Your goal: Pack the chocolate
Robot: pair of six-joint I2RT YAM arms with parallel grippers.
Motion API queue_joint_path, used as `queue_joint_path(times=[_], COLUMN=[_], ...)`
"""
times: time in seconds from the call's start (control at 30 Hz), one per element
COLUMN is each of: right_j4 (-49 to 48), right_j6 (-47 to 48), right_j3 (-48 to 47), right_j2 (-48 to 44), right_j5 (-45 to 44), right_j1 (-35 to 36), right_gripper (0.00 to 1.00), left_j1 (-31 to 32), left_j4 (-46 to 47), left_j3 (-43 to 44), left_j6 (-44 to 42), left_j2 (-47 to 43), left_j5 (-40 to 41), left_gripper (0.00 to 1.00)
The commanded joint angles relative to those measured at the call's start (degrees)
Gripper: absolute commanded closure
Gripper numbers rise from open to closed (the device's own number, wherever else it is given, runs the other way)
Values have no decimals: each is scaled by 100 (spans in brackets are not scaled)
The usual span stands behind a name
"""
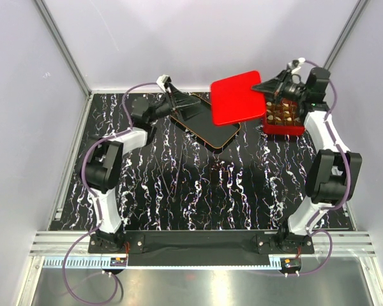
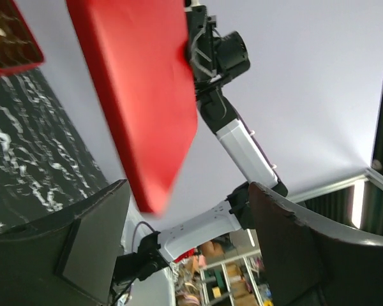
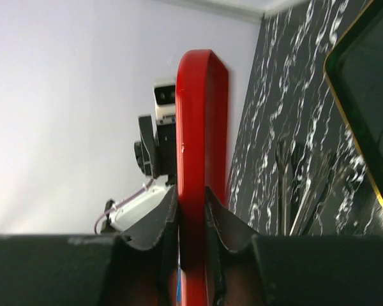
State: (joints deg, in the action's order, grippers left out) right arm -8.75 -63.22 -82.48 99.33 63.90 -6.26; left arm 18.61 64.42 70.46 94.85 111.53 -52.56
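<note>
The top view shows everything at once. The chocolate (image 1: 282, 115) sits in the little squares of the red box (image 1: 287, 131), at the far right of the worktop (image 1: 198, 185). A black tray (image 1: 217, 131) with an orange rim lies to the left of the box. The red lid (image 1: 239, 97) is between them, and its near left corner covers part of the far right edge of the tray.

The left wrist view looks up at the lid (image 2: 140, 95) from below. It is tilted, with the white wall behind it. A corner of the box (image 2: 25, 60) and some chocolate (image 2: 0, 32) show at the top left. The right wrist view sees only the thin edge of the lid (image 3: 201, 115), and part of the tray (image 3: 370, 95) at the right. It does not show the chocolate.

The box is near the back wall and the right wall. The lid's right edge is just beside the box's left side. A wide stretch of worktop lies in front of the tray and box, between the two arms.

The left hand (image 1: 190, 109) is over the far left part of the tray. Its fingers (image 2: 96, 242) are wide apart and hold nothing. The right hand (image 1: 263, 89) is above the far left corner of the box. Its fingers (image 3: 156, 223) pinch the lid's edge tight from both sides.
</note>
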Motion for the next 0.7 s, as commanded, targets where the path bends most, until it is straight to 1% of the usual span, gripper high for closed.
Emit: queue_joint_path(times=[0.0,0.07,0.1,0.13,0.2,0.23,0.3,0.33,0.37,0.4,0.43,0.47,0.5,0.53,0.57,0.63,0.67], right_j4=[-785,-1222,-1330,-1365,-885,-639,-539,-548,-348,-164,125,833,1206,1427,1873,2254,2247], right_j6=[-410,-655,-682,-613,-324,-175,-24,46,108,213,570,774,968,1300,1512,1890,1901], right_j3=[-629,-577,-550,-602,-987,-1103,-1235,-1253,-1305,-1550,-1752,-1963,-2287,-2377,-2448,-2528,-2484], right_j2=[104,200,253,323,683,815,1097,1167,1324,1430,1571,1833,1940,2011,2046,2038,1977], right_j5=[-158,-299,-334,-291,-203,-202,-167,-193,-202,-159,-28,-1,35,26,-26,-315,-369], right_j1=[-331,-533,-604,-648,-841,-920,-1156,-1245,-1324,-1464,-1526,-1588,-1641,-1720,-1755,-1834,-1835], right_gripper=[100,100,100,100,100,100,100,100,100,100,100,100,100,100,100,100,100], left_j1=[-208,-287,-305,-314,-314,-314,-297,-297,-279,-270,-218,-183,-139,-34,28,133,230], left_j4=[-577,-930,-1384,-1658,-2343,-3077,-3767,-4301,-4498,-4674,-5119,-5428,-5788,-6427,-6712,-6943,-6952], left_j3=[-128,-198,-216,-243,-217,-216,-147,-111,-76,20,117,422,617,836,1178,1408,1584], left_j6=[-730,-1142,-1309,-1703,-2231,-2799,-3339,-3759,-3928,-4087,-4454,-4701,-4956,-5402,-5546,-5687,-5688], left_j2=[-649,-868,-948,-1035,-1359,-1492,-1773,-1853,-1915,-1976,-2020,-2012,-1968,-1811,-1723,-1556,-1398], left_j5=[-53,-80,-71,-71,-10,104,271,385,430,456,544,640,746,964,1036,1185,1264], left_gripper=[19,18,17,17,16,15,14,13,13,13,12,12,12,12,12,12,12])
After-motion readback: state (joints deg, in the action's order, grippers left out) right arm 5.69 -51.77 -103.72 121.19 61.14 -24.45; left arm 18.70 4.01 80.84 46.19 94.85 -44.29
